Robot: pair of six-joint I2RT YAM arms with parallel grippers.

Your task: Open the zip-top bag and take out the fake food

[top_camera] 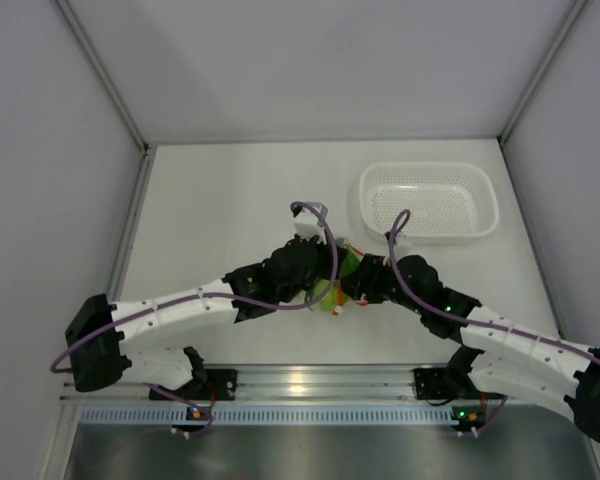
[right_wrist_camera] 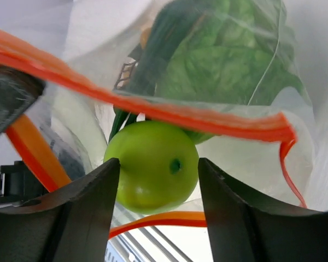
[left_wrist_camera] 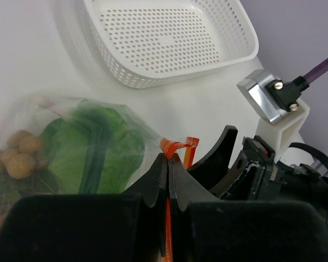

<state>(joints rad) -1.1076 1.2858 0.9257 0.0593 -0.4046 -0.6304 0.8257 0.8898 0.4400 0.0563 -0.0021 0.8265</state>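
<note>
The zip-top bag (top_camera: 336,290) is near the middle of the bench (top_camera: 220,210), a little toward the near edge, caught between the two hands. From the overhead view, the arms hide most of it and only a patch of green and a bit of orange show. Whether it rests on the bench or hangs just above it cannot be told.

The left hand (left_wrist_camera: 168,164) is closed tight, its two fingers pressed together on the bag's orange-red zip strip (left_wrist_camera: 177,146). A short end of the strip curls out above the fingertips. In the left wrist view, the clear crinkly plastic spreads away to the left of the grip. Inside it are the leafy green lettuce (left_wrist_camera: 98,147) and, further left, the brown cluster of small round balls (left_wrist_camera: 19,155).

The right hand (right_wrist_camera: 158,169) has its fingers standing well apart. The lime-green fruit (right_wrist_camera: 153,166) fills the gap between them. Whether the fingers (right_wrist_camera: 82,213) touch the fruit cannot be told. In the right wrist view, one length of the zip strip runs across just above the fruit and another passes below it, so the mouth of the bag gapes here. The lettuce lies behind the fruit, deeper in the bag.

The white perforated basket (top_camera: 430,172) sits toward the far right corner of the bench, well apart from the bag.
</note>
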